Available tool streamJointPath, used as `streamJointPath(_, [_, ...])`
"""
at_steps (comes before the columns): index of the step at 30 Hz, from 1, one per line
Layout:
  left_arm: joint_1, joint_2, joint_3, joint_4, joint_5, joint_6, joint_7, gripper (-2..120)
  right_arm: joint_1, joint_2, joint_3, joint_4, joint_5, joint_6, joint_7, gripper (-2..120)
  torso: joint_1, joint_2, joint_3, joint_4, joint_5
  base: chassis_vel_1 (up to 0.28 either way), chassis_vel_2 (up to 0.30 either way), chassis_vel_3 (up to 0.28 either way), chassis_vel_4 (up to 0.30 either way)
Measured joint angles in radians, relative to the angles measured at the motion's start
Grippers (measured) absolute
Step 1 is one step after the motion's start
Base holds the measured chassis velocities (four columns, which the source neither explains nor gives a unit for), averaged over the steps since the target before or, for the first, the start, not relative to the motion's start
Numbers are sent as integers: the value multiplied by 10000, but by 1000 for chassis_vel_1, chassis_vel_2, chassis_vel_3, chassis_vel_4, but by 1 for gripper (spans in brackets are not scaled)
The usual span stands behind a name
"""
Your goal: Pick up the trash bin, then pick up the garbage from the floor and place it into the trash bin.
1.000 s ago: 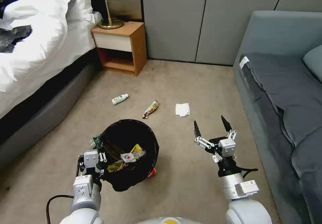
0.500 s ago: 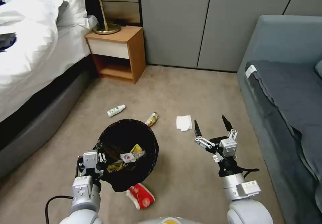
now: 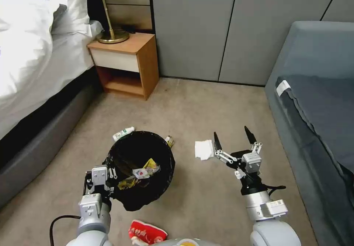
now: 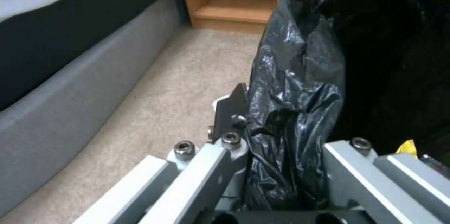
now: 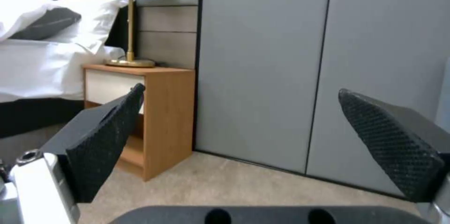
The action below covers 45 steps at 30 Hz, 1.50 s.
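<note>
1. Trash bin (image 3: 142,165): held off the floor, left gripper (image 3: 105,176) fingers clamped on its bagged rim; wrappers already inside.
2. Right gripper (image 3: 234,139): fingers apart, empty, above the carpet just beside the white tissue (image 3: 203,149).
3. Outstanding: tissue, bottle (image 3: 122,133), wrapper (image 3: 169,140), red packet (image 3: 146,232).

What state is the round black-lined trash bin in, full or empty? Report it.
Partly filled: the round black-lined trash bin, clamped by the left gripper, holds yellow and white wrappers at its bottom.
</note>
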<state>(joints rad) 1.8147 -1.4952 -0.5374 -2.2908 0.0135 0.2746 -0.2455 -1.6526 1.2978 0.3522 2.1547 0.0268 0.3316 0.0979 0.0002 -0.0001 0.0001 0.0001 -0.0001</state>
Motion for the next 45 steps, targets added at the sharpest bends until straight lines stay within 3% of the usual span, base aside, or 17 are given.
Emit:
streamJointPath(15, [92, 4, -5, -66, 18, -26, 10, 3, 242, -95, -140, -106, -56, 60, -131, 100, -1, 0, -2, -2, 1, 0, 0, 0, 0])
streamJointPath(29, [224, -96, -11, -20, 156, -54, 16, 3, 2128, -459, -1264, -1278, 639, -1745, 119, 100, -1, 1, -1, -1, 1, 0, 0, 0, 0])
streamJointPath(39, [312, -226, -98, 75, 268, -56, 19, 3, 4328, -280, -2534, -3711, 1356, -3882, 360, 100, 0, 0, -1, 0, 0, 0, 0, 0, 0])
streamJointPath(45, [435, -280, -239, 96, 276, -56, 20, 3, 5966, 156, -3010, -6762, 1977, -4968, 170, 100, 0, 0, 0, -1, 2, 0, 0, 0, 0])
